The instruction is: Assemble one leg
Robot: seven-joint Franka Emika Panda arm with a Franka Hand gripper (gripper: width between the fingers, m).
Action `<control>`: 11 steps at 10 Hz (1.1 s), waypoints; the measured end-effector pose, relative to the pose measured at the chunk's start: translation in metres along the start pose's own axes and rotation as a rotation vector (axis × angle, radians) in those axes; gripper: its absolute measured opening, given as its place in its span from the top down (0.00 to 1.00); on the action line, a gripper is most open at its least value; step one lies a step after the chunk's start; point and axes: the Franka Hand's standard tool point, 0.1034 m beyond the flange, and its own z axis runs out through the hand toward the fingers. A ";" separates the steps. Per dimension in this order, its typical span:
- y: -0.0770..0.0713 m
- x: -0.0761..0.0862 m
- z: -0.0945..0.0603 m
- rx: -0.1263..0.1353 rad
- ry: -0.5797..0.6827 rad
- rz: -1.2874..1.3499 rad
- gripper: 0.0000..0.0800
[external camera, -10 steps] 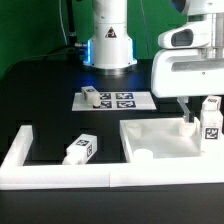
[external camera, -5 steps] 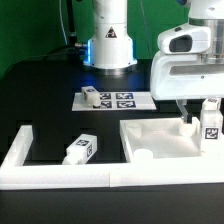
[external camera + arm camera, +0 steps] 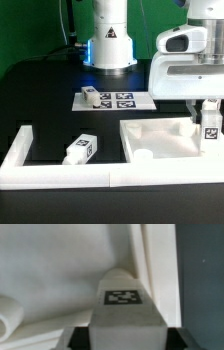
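My gripper (image 3: 207,106) is at the exterior view's right, shut on a leg (image 3: 211,122), a stubby white block with a square tag, held upright over the near right corner of the large white panel (image 3: 165,140). In the wrist view the leg (image 3: 122,303) stands between my dark fingers (image 3: 82,339), the gripper (image 3: 125,341) closed on its sides, and its far end points into the panel's corner by the raised rim (image 3: 140,258). I cannot tell whether it touches the panel.
A second leg (image 3: 80,150) lies on the black table at the left. A third (image 3: 91,97) lies on the marker board (image 3: 125,100). A white fence (image 3: 60,176) runs along the front and left. The arm's base (image 3: 108,40) stands behind. A round stub (image 3: 6,317) sits on the panel.
My gripper, with the leg in it, has turned slightly over the panel's corner. The other legs have not moved.
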 end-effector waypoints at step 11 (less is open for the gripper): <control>-0.006 0.001 0.003 0.030 -0.001 1.225 0.54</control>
